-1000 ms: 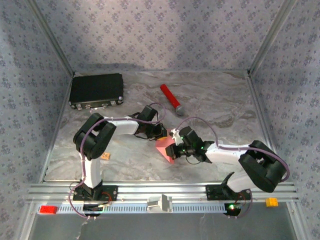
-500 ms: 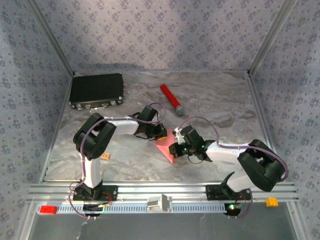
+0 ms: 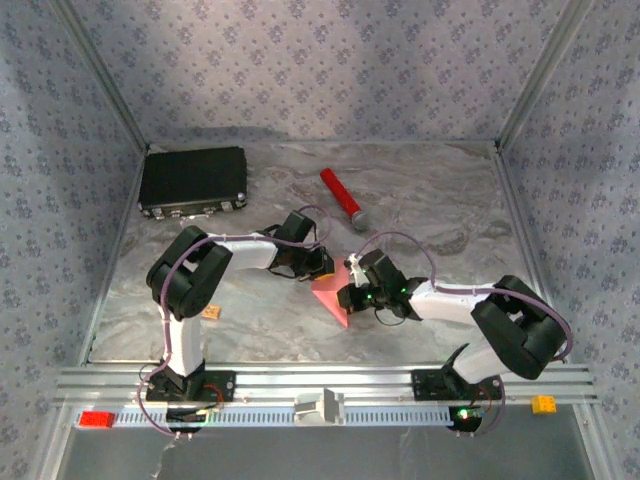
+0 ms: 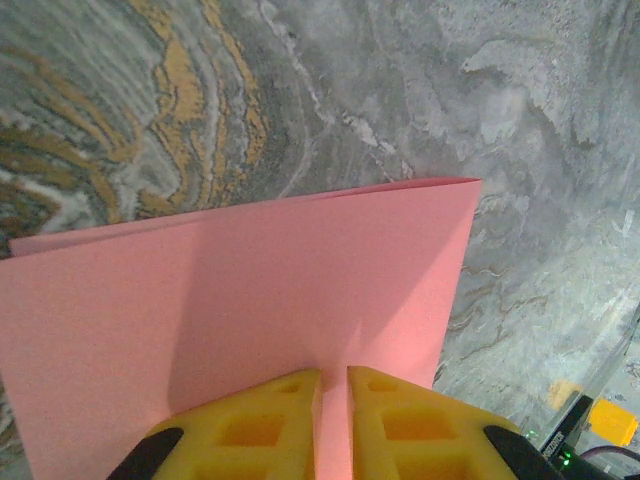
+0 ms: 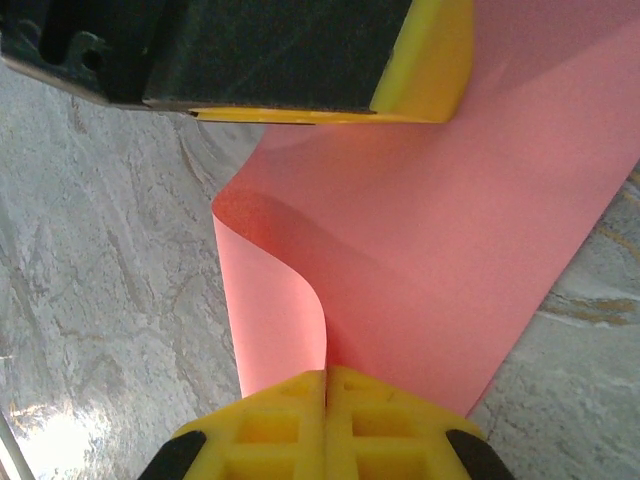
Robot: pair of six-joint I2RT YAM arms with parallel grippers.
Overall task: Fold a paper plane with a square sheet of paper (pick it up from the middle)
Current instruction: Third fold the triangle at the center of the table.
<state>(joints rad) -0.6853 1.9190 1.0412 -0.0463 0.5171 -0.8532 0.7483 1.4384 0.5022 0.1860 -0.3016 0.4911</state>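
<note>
We have the paper mid-bench, pinched at opposite edges by left hand and right hand, both clenched on it and facing each other across it, one layer curling beside the right.

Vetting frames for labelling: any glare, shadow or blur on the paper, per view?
Top view: even, soft light; the paper is small and coarse, no glare. Left wrist: paper sharp, a soft shadow on it above the left gripper. Right wrist: the paper's curl shades itself; a glare patch on the table at lower left.
</note>
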